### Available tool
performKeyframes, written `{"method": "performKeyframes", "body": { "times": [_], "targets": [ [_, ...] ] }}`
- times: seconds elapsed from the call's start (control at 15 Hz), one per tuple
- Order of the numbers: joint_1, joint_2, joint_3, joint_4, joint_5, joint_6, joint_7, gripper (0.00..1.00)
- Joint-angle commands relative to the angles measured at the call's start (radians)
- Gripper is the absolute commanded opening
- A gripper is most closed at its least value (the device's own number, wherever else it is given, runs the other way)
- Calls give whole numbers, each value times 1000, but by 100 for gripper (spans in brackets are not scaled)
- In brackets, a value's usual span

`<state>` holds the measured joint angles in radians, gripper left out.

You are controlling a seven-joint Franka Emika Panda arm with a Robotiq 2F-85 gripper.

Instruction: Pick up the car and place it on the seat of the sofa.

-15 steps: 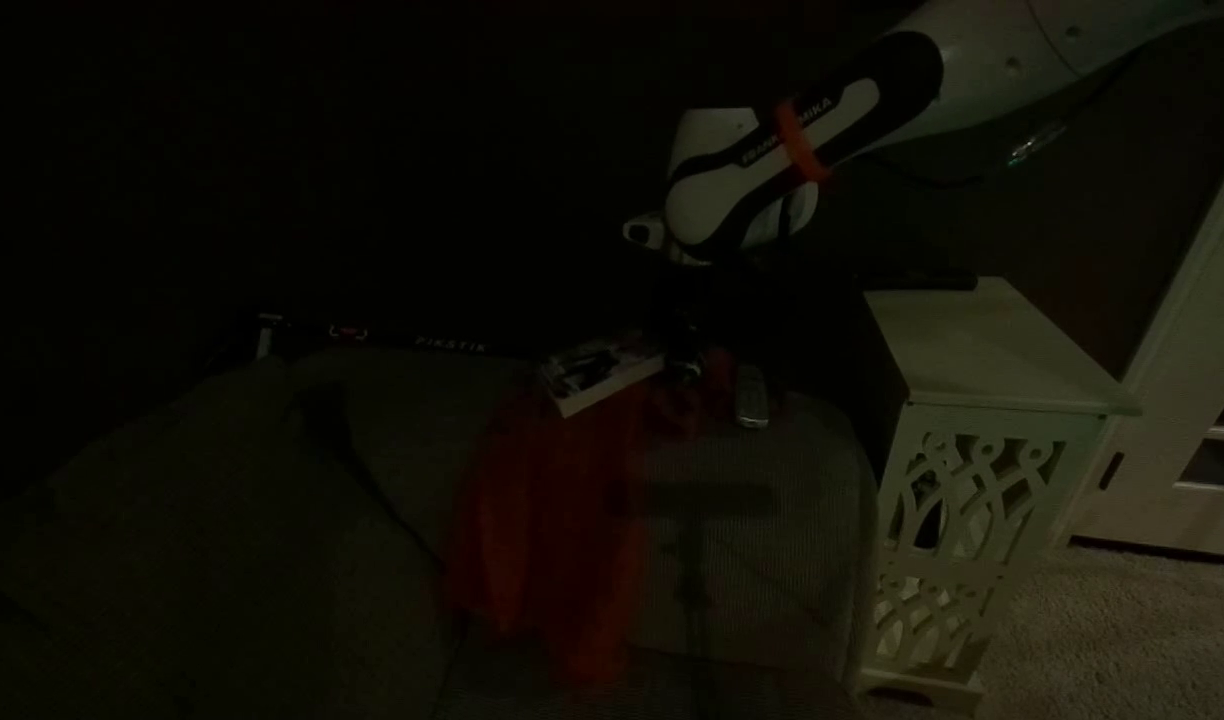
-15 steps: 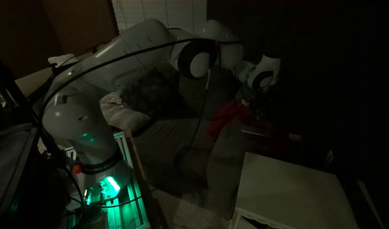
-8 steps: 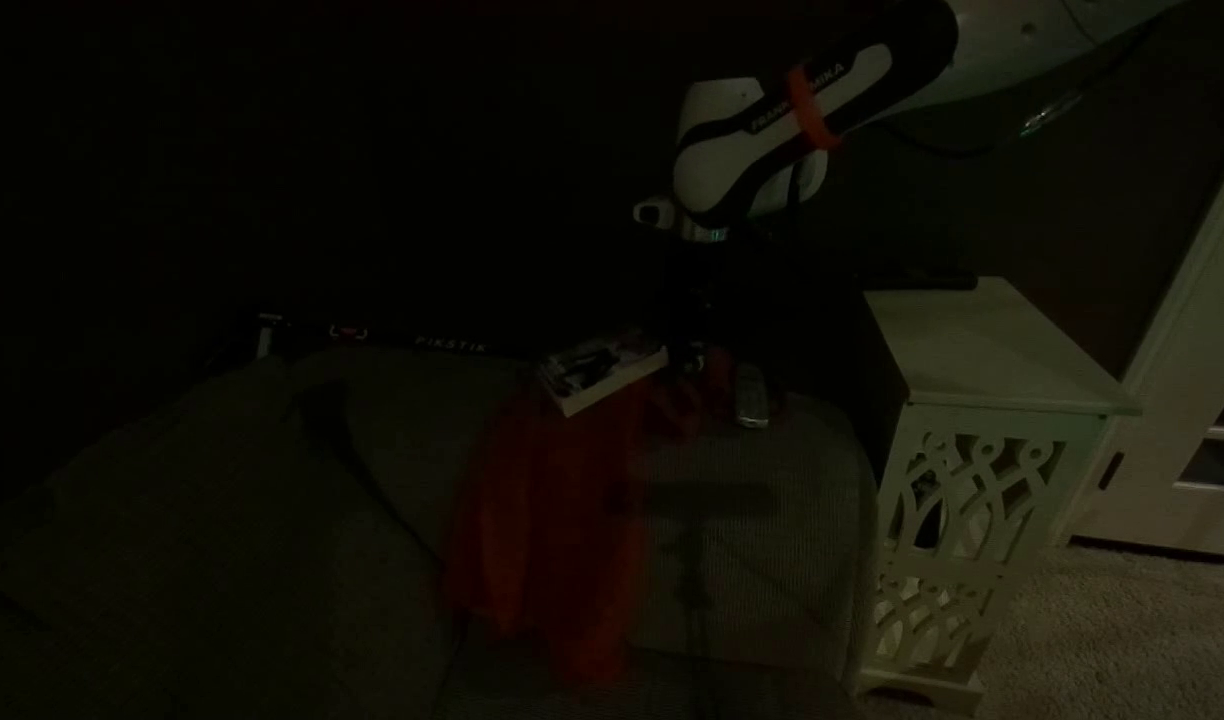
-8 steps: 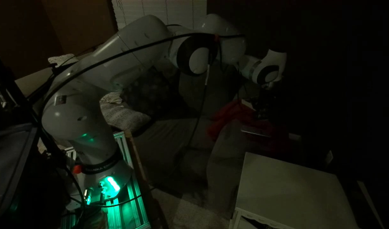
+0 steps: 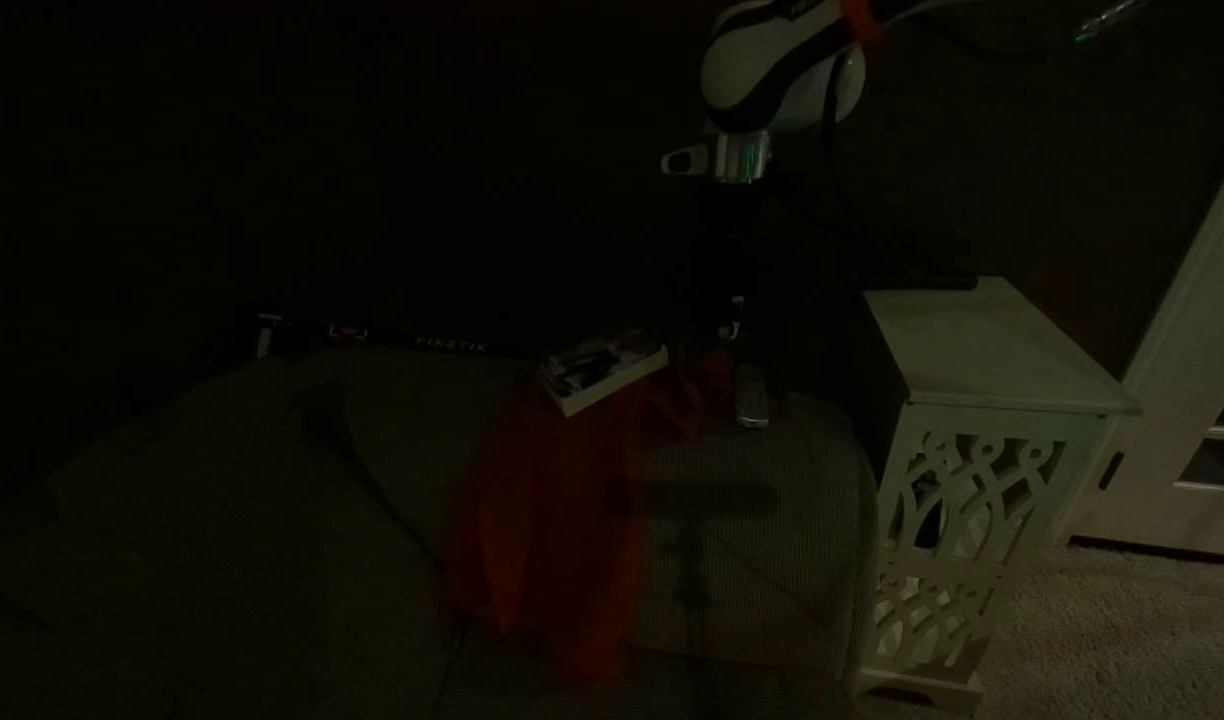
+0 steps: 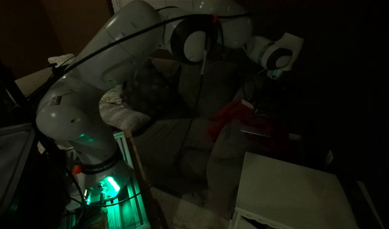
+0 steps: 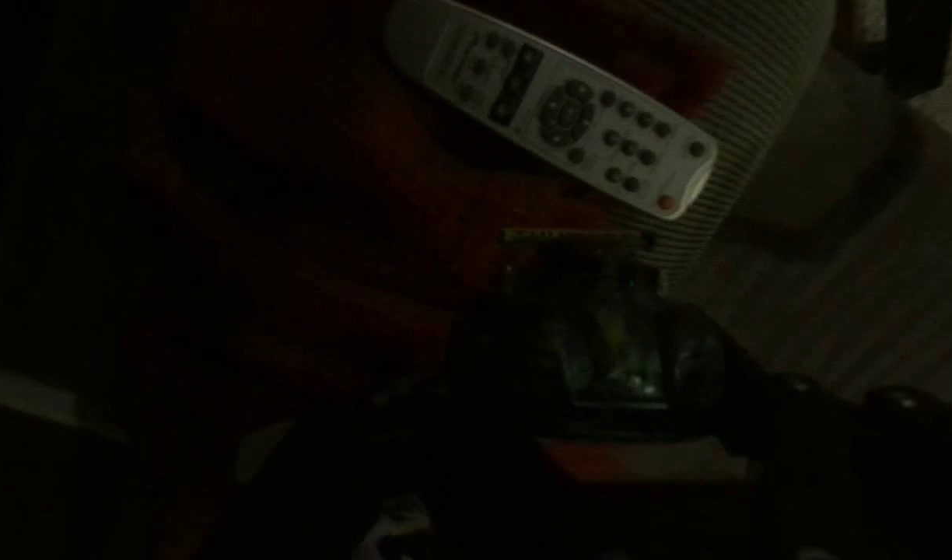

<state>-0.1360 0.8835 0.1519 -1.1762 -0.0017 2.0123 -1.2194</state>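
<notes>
Red cloth (image 5: 562, 530), car (image 7: 616, 350) in hand (image 5: 727, 318) above, sofa edge (image 7: 744, 159) near

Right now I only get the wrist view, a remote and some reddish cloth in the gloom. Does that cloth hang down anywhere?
Observer: Yes, in an exterior view the cloth hangs in folds down the sofa.
Visitor: Spooky. Is anything lit up over there?
Observer: A green light glows at the robot's base.
Visitor: And are there any pillows on that sofa?
Observer: Yes, an exterior view shows a dark, faintly spotted pillow on it.
</notes>
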Motion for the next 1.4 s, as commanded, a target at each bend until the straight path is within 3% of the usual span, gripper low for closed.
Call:
{"method": "performKeyframes", "body": {
  "times": [0.0, 0.47, 0.67, 1.13, 1.2, 1.33],
  "targets": [
    [-57, -140, 56, -169, 109, -88, -88, 42],
    [-69, -388, 46, -493, 327, -138, -48, 42],
    [-60, -489, 29, -636, 392, -87, -80, 42],
    [-25, -698, 6, -991, 415, 137, -229, 42],
    [-14, -591, -11, -845, 379, 53, -178, 67],
    [-5, -636, -15, -925, 389, 100, -201, 67]
  ]
}}
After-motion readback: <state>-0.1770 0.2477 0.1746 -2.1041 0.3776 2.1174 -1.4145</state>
